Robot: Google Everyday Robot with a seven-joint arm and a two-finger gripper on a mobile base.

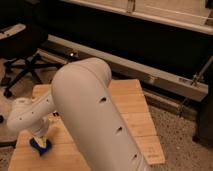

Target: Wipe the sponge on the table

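Tool [42, 139] jaws apart, down on sponge [35, 146], table [135, 112] near edge, arm [92, 117] blocks mid table, chair [22, 70] in bkgd.

1. Your arm [95, 115] fills the middle of the view and hides most of the table [134, 107]. Its lower end runs off the bottom edge.
2. The gripper [42, 141] is low at the table's front-left corner, jaws apart, right over the sponge [35, 145]. You see much of the blue sponge beneath it.
3. You cannot tell how firmly the gripper bears on the sponge.
4. The chair [20, 55] is dark and cut off at the left edge.
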